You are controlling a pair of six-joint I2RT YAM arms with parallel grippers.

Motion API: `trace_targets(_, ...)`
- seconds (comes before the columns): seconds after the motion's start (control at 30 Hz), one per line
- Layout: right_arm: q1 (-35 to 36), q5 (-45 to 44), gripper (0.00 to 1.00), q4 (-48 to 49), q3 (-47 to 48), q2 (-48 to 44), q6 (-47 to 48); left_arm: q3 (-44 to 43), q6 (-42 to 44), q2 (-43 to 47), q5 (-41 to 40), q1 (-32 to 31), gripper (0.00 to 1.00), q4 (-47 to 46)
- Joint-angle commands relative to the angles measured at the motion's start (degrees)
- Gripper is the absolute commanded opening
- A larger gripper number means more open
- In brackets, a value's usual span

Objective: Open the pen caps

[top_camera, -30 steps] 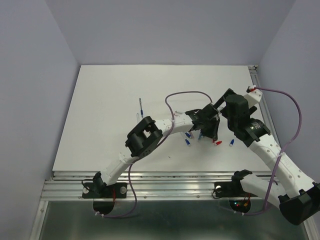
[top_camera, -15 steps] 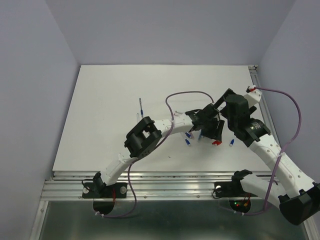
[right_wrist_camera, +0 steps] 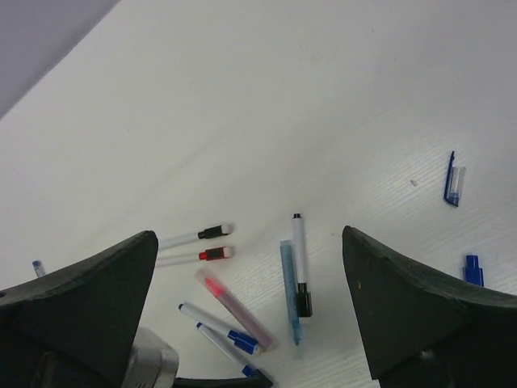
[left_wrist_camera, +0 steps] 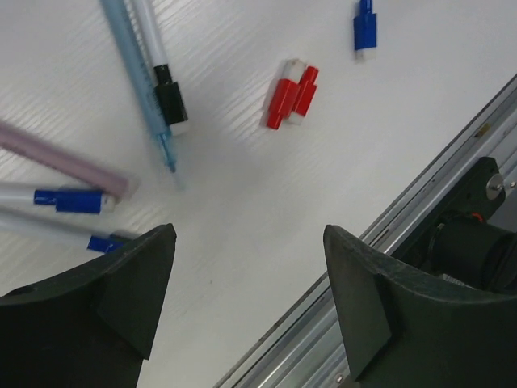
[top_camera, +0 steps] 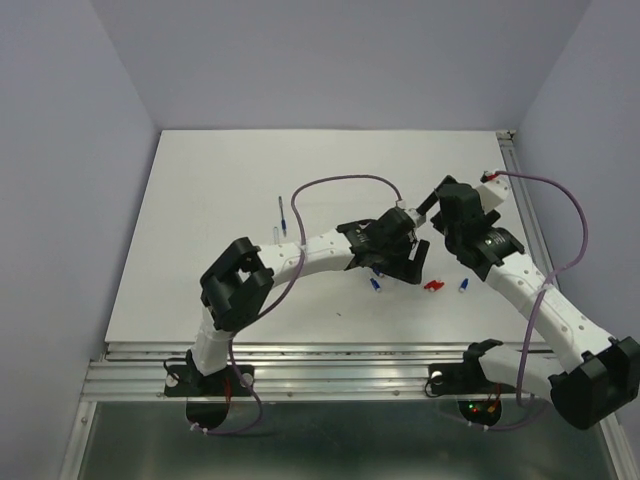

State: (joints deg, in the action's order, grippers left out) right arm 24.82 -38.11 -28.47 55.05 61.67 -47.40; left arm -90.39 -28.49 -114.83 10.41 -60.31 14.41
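Left-arm elbow and forearm have swung toward the left of the scene within the last second, drawing the left gripper (left_wrist_camera: 246,250) back from the right gripper (right_wrist_camera: 249,259), which has itself barely moved. Both pincers stand with fingers wide apart and grip nothing. This withdrawal leaves the two red caps (top_camera: 432,285) exposed on the white table (top_camera: 220,190), close to its near edge and just right of the left gripper. They lie side by side, touching, which suggests a deliberate deposit after removal rather than scatter. A blue cap (top_camera: 464,285) lies just right of them, and a second blue cap (top_camera: 375,284) lies to their left, on the near side of the left gripper. The open stance of both pincers reads as a reset before the next pen is selected. In the right wrist view the remaining pens (right_wrist_camera: 300,259) form a loose cluster: a black cap (right_wrist_camera: 212,233) and a seated red cap (right_wrist_camera: 212,255) appear still fitted on pale barrels, while a teal barrel (right_wrist_camera: 288,299) shows a bare tip. Caps are short, blocky, smooth moulded plastic. Barrels are thin, round, pale or translucent, and will probably roll if nudged. The table surface is matte with a faint linear grain, and a metal rail (left_wrist_camera: 452,178) borders its near edge.
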Motion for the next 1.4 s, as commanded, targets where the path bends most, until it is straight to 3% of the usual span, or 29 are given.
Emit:
trace_targets(0.0, -1.2, 2.7, 1.0, -2.0, 1.7, 3.2, 0.4, 5.1, -0.4, 8.7, -7.7, 1.9, 0.86, -2.4)
trace_targets(0.2, -2.4, 8.6, 1.0, -1.9, -0.5, 6.9, 1.7, 13.4, -2.5, 15.5, -12.8, 6.4, 0.86, -2.8)
trace_targets(0.47, -2.8, 11.8, 1.0, -0.2, -4.2, 7.2, 4.1, 21.0, -5.3, 19.0, -13.2, 12.3, 0.85, -4.5)
trace_targets(1.0, -2.8, 8.1, 1.0, 1.7, -8.5, 7.2, 5.2, 12.1, -9.7, 8.1, -11.5, 12.2, 0.76, 1.4)
trace_targets(1.37, -4.3, 14.2, 0.86, 4.6, -6.8, 18.1, 5.5, 11.4, -10.4, 7.5, -11.6, 11.2, 0.76, 1.1)
